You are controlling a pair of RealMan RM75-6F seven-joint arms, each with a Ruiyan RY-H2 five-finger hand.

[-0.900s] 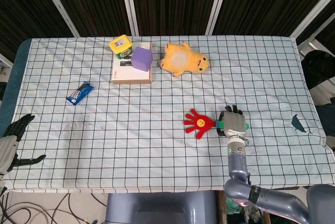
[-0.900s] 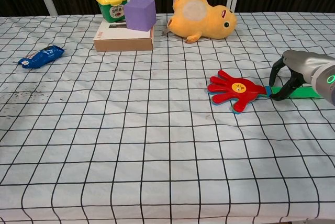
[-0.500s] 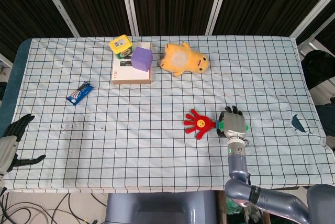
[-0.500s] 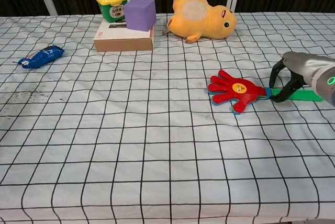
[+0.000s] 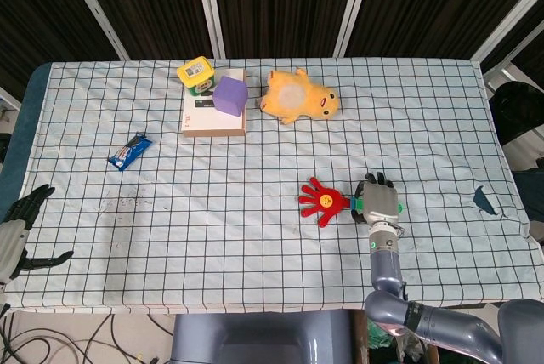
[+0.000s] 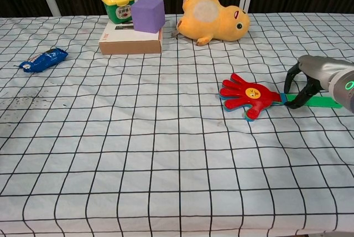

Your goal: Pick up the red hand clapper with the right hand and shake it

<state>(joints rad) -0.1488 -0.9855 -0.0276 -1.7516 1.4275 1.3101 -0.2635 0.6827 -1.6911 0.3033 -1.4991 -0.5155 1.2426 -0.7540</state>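
The red hand clapper [image 5: 322, 201] [image 6: 247, 94] lies flat on the checked cloth, right of centre, its green handle [image 6: 323, 101] pointing right. My right hand [image 5: 380, 200] [image 6: 321, 79] sits over the handle. Its fingers [image 6: 303, 94] curl down on both sides of the handle and close around it just behind the red palm. Part of the handle is hidden under the hand. My left hand [image 5: 19, 226] hangs off the table's front left corner with its fingers apart, holding nothing.
At the back stand a yellow plush toy [image 5: 297, 97] [image 6: 213, 11], a purple cube [image 5: 229, 95] on a flat box [image 5: 212, 116], and a yellow-lidded green tub [image 5: 196, 73]. A blue snack packet [image 5: 129, 151] lies at the left.
The clapper's red head is where it was, and my right hand has stayed in place at the handle. The left hand has not moved.
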